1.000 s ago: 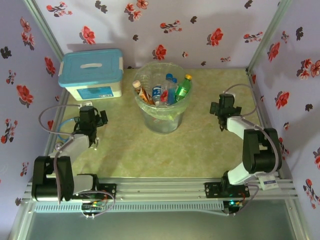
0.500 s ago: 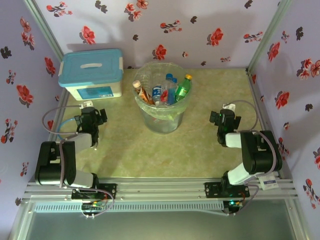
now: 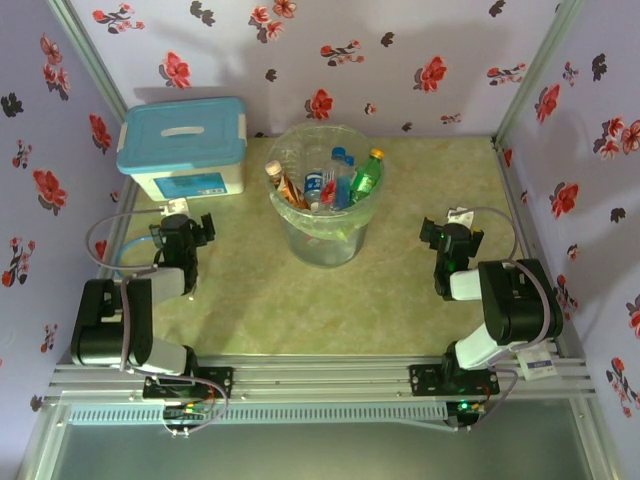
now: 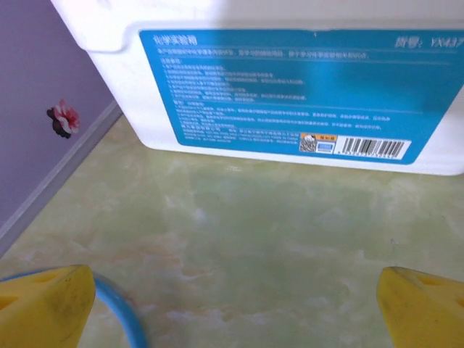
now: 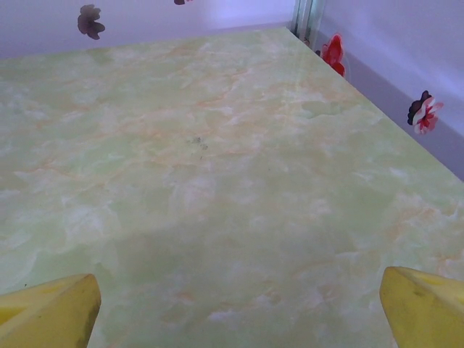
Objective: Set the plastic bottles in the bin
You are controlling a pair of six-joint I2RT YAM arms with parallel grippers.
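From above, the bottles (image 3: 335,185) are being held in the bin (image 3: 322,248) on the desk (image 3: 400,295), long axes near upright, necks pointing up, the green one (image 3: 365,178) leaning rightward. The left pincer (image 3: 189,216) and right pincer (image 3: 450,227) are being shown released. Left wrist: a white box (image 4: 290,87) is being faced. Right wrist: desk is being faced.

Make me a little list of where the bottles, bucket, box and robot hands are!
plastic bottles: inside the bin
bin: upright, middle of the table, toward the back
box: closed, back left corner
left gripper: open, empty, facing the box
right gripper: open, empty, over bare table
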